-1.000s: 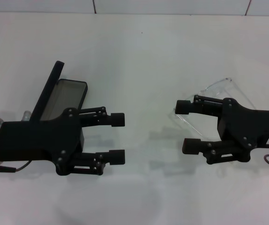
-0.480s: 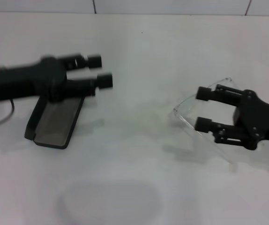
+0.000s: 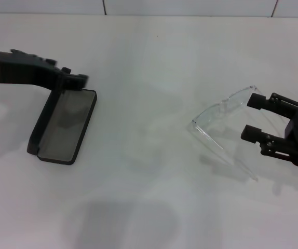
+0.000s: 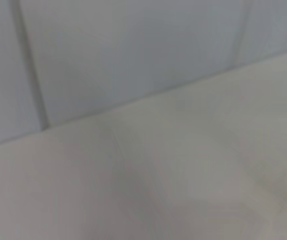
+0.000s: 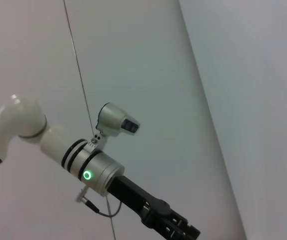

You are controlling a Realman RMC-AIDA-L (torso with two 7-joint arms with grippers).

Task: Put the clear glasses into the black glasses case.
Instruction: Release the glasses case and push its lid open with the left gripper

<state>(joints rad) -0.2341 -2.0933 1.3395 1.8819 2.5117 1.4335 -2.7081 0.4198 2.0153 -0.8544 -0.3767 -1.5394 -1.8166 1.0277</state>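
Note:
The clear glasses (image 3: 219, 120) lie on the white table at the right in the head view, lens curved, one thin arm stretching toward the front. My right gripper (image 3: 253, 117) hovers just right of them, open, nothing between its fingers. At the left the black glasses case (image 3: 66, 127) lies open, its lid standing along its left side and the grey lining bare. My left gripper (image 3: 74, 81) reaches in from the left edge above the case's far end. The right wrist view shows the left arm (image 5: 96, 172) in front of a wall.
A white table (image 3: 138, 181) carries both things, with a tiled wall (image 3: 190, 6) along its far edge. Between case and glasses the tabletop shows only a faint round shadow near the front. The left wrist view shows only table and wall.
My left arm swung back and to the left, from the case's near side to above its far end. The right gripper drew back to the right off the glasses, which stayed put.

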